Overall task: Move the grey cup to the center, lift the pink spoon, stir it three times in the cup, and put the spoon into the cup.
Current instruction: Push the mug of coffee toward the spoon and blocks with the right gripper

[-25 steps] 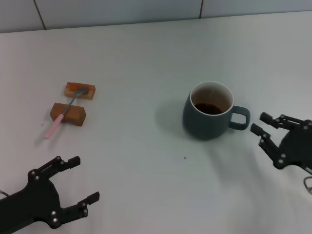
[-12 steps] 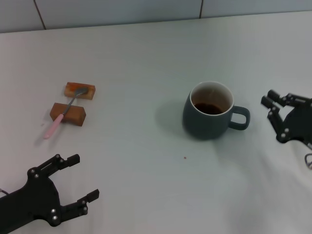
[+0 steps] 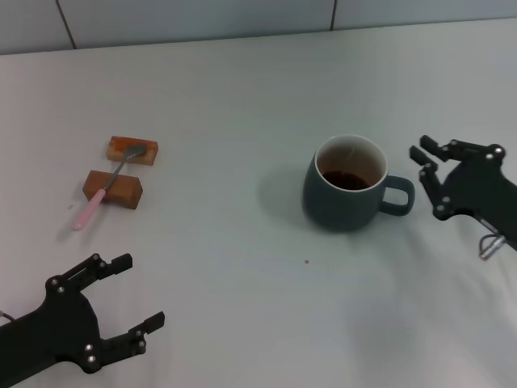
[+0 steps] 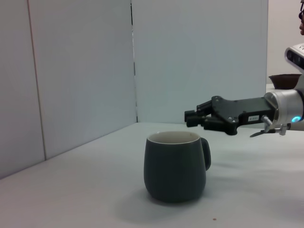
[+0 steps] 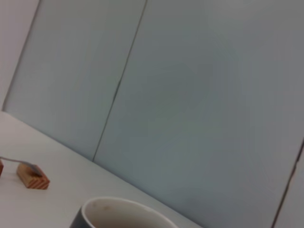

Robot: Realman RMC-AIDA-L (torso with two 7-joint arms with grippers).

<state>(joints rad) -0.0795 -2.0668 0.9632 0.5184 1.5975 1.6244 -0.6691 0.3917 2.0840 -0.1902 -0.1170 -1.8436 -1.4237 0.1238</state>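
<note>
Fingers of the right gripper (image 3: 427,170) are nearly closed; the gripper stands just beside the loop handle of the grey cup (image 3: 346,184), on the robot's right, its tips pointing toward the cup without touching it. Seen from the left wrist, the same right gripper (image 4: 191,116) is raised off the table, level with or slightly above the rim of the grey cup (image 4: 175,166), reaching in from the handle side. Fingers of the left gripper (image 3: 136,295) are spread and hold nothing; this gripper sits low at the near left of the head view, well apart from all objects. Upright on the white table (image 3: 242,97), right of centre, the grey cup shows a thin white rim, a pale interior and a dark liquid at its bottom; its handle faces the right gripper. At the far left lies the pink spoon (image 3: 103,188), its silver bowl resting on the farther brown block (image 3: 132,149) and its stem crossing the nearer brown block (image 3: 112,188), while the pink handle juts out past that block, above the table. Both blocks lie close together, well apart from the cup. From the right wrist, only the rim of the grey cup (image 5: 118,211), one brown block (image 5: 33,178), a sliver of the other and the spoon's silver end appear, before a pale panelled wall (image 5: 190,95).
</note>
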